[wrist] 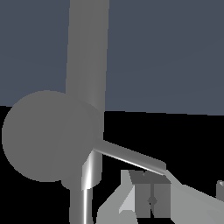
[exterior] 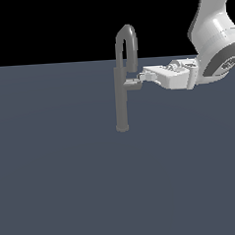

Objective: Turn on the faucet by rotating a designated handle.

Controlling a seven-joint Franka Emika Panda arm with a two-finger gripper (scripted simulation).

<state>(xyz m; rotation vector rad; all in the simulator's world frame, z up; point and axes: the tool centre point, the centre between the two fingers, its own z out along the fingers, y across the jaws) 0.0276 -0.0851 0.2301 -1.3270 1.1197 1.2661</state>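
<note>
The faucet [exterior: 121,102] is a slim grey column standing on the dark floor, topped by a high-arched spout [exterior: 126,32]. The handle [exterior: 131,84] is a short grey block sticking out of the column toward the exterior view's right. My gripper [exterior: 139,77] reaches in level from the right, its tips right at the handle's outer end and slightly above it. The fingers look closed together, with nothing held between them. In the wrist view the column [wrist: 87,52] fills the frame close up beside a round grey form [wrist: 48,135]. The gripper [wrist: 151,199] shows there with its pads side by side.
The floor [exterior: 59,182] is a flat blue-grey plane around the faucet's base. My white arm [exterior: 213,39] comes down from the exterior view's upper right.
</note>
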